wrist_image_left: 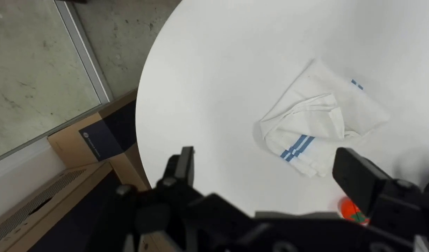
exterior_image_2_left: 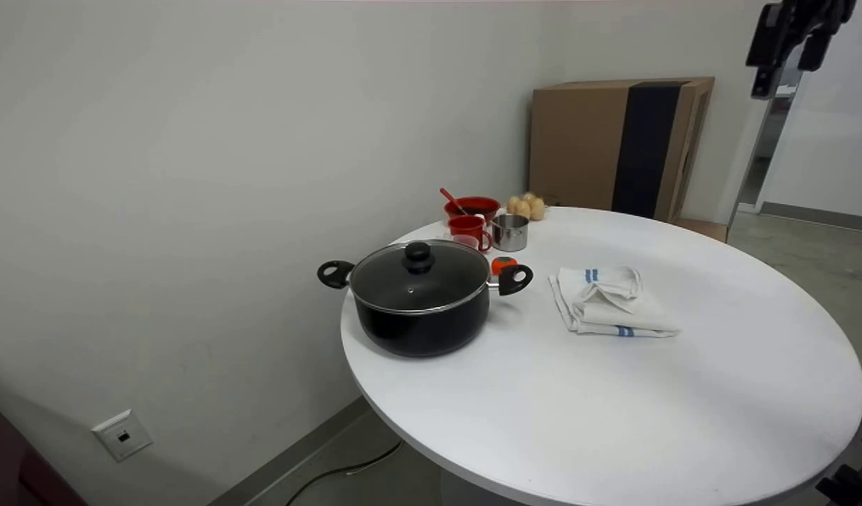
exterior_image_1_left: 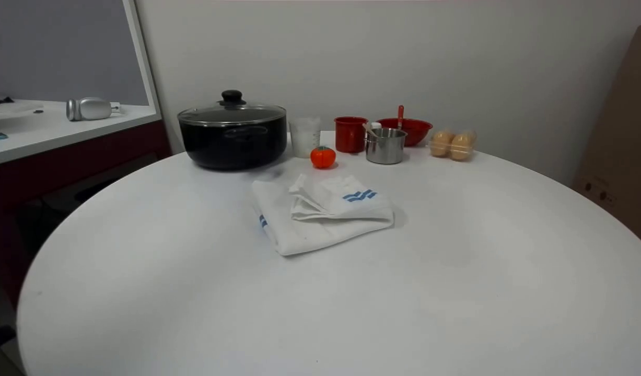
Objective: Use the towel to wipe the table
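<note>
I'm seeing the gripper (wrist_image_left: 266, 164) hanging high, fingers (wrist_image_left: 356, 175) spread well apart w/ nothing btwn, while the towel (exterior_image_1_left: 320, 230) is lying folded on the table (exterior_image_1_left: 320, 313) nr the tomato (exterior_image_1_left: 323, 157), so the grab is prob needing centring over the raised fold (wrist_image_left: 315, 120), then slow lowering & a deep pinch.

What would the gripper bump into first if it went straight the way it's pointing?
Probably the white table, close beside the towel; the gripper might catch the towel's edge instead, since depth is hard to judge.
</note>
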Controlling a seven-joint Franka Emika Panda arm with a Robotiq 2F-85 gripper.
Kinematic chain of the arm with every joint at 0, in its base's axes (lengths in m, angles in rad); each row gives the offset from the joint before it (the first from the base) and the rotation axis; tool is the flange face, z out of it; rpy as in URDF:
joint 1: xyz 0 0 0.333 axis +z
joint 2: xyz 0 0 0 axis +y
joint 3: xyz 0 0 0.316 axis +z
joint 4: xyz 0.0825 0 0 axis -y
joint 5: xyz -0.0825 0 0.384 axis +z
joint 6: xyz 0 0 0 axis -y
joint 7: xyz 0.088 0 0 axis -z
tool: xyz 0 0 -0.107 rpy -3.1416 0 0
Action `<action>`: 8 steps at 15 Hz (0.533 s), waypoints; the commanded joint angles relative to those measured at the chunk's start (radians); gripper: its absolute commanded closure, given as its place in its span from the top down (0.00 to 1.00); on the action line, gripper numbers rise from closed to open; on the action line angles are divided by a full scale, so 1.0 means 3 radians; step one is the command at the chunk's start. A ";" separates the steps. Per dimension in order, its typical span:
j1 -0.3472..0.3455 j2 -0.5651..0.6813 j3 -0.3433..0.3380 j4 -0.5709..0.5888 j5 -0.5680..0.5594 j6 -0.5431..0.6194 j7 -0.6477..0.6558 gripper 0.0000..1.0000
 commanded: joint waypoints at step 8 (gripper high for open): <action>0.0121 0.1559 0.0115 0.0650 0.0092 0.0461 -0.0611 1.00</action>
